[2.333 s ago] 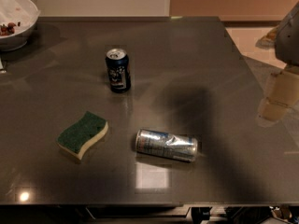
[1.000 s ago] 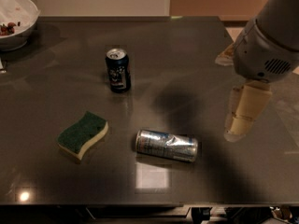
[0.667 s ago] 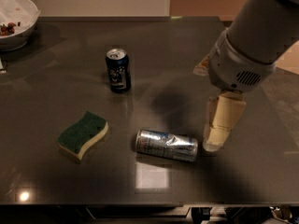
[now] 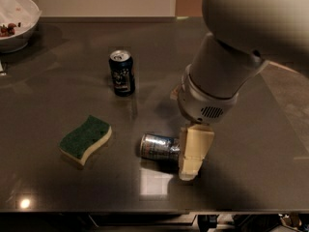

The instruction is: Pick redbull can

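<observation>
Slim silver aluminium redbull can (image 4: 158, 147) lies sideways near the dark worktop's (image 4: 251, 178) front. Cream claw (image 4: 193, 154) covers its right end; open, not clamped. Green-yellow sponge (image 4: 85, 139) left; navy can (image 4: 121, 73) farther.

Redbull can (image 4: 158, 147): there it is, slim and silver, with blue markings along a shiny side.
Pose: down on its side, long axis running left to right, flat on the dark table (image 4: 251, 178).
Spot: middle of the front part of the tabletop, near the front edge, with a bright reflection just in front of it.
Visible part: the left end and most of the body; the right end is hidden.
Gripper (image 4: 194, 153): right at the can's right end, its cream housing covering that end; whether they touch cannot be told.
</observation>
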Motion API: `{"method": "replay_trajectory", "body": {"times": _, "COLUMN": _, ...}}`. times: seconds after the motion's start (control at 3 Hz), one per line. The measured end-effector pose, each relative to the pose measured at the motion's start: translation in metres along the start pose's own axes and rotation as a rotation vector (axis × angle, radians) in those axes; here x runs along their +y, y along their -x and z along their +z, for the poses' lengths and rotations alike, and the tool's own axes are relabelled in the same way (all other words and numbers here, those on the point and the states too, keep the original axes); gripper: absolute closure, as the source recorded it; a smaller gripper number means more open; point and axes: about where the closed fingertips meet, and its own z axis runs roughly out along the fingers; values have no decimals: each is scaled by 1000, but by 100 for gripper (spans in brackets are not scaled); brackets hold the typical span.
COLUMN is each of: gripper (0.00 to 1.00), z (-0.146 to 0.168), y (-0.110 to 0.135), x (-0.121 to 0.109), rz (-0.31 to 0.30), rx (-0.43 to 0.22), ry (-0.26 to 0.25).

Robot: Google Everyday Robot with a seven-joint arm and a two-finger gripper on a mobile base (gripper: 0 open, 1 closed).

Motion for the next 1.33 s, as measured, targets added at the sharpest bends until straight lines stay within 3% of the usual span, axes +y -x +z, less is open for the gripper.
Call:
{"method": "replay_trajectory", "body": {"times": 0.67, "gripper": 0, "z": 42, "y": 10, "x": 9, "rz": -31, "rx": 49, "ry": 26}}
{"method": "replay_trajectory", "body": {"times": 1.33, "gripper": 40, "z": 58, "y": 7, "x": 10, "rz": -37, "rx": 95, "ry": 52}}
